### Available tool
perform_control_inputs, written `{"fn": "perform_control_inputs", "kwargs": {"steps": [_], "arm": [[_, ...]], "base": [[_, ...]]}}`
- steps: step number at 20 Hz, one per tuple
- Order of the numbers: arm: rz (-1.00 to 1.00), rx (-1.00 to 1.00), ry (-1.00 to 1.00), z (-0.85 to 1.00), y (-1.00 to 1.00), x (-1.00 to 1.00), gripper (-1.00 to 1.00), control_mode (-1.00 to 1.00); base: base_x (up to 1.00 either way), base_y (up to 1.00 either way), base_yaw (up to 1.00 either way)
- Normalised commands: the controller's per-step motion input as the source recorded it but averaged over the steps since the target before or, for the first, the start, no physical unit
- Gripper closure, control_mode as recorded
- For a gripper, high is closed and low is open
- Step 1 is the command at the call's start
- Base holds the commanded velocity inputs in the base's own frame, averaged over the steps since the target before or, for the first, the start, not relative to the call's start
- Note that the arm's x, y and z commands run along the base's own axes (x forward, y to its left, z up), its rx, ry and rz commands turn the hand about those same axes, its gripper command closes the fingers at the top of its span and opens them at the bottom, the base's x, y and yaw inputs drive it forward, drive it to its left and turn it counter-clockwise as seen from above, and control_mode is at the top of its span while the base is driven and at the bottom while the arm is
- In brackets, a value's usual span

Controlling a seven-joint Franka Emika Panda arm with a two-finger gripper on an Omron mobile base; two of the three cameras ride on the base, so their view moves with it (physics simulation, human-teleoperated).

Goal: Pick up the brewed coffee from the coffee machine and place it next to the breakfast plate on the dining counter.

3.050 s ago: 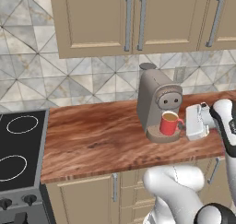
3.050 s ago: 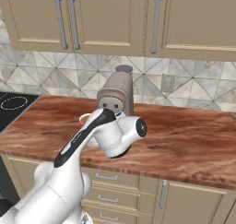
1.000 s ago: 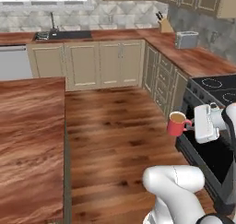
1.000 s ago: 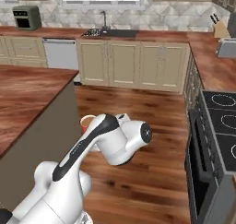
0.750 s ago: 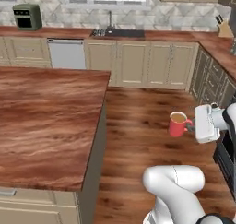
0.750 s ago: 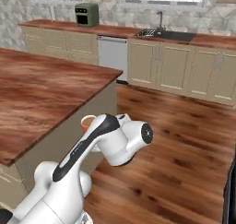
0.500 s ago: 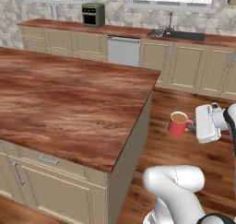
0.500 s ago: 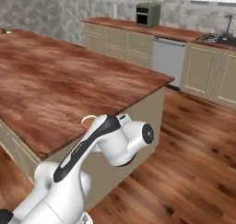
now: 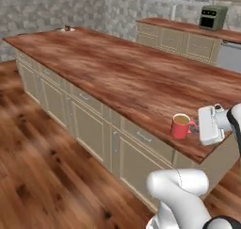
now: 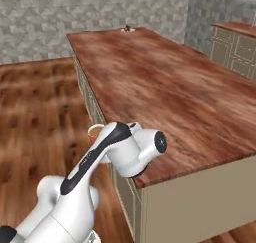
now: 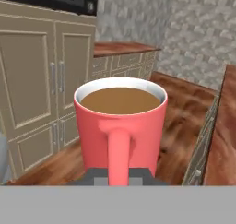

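Observation:
The brewed coffee is a small red mug (image 11: 120, 121) with brown coffee up to its rim, also seen as the mug (image 9: 180, 126) and, half hidden behind my arm, its rim (image 10: 93, 131). My gripper (image 9: 196, 127) (image 11: 119, 178) is shut on its handle and holds it upright in the air, beside the near end of the dining counter (image 9: 122, 77) (image 10: 165, 87). The breakfast plate (image 9: 67, 29) (image 10: 128, 29) sits small at the counter's far end. The coffee machine is out of view.
A green boxy appliance (image 9: 212, 17) stands on the back worktop. Beige cabinet fronts (image 9: 84, 124) line the counter's side above open wood floor (image 9: 42, 176). In the hand view, more beige cabinets (image 11: 41, 89) lie behind the mug.
The whole picture has swung round as the base moved: the dining counter now lies close in front, with the plate at its far end. The mug stays in the shut gripper.

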Motion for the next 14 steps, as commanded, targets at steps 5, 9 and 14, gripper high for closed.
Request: {"fn": "perform_control_inputs", "kwargs": {"steps": [5, 9, 14], "arm": [[0.0, 0.0, 0.0, 0.0, 0.0, 0.0, 1.0, 1.0], [0.0, 0.0, 0.0, 0.0, 0.0, 0.0, 1.0, 1.0], [0.0, 0.0, 0.0, 0.0, 0.0, 0.0, 1.0, 1.0]], "base": [[-0.02, 1.0, 0.6], [0.95, 0.74, 0.3], [1.0, 0.38, 0.07]]}}
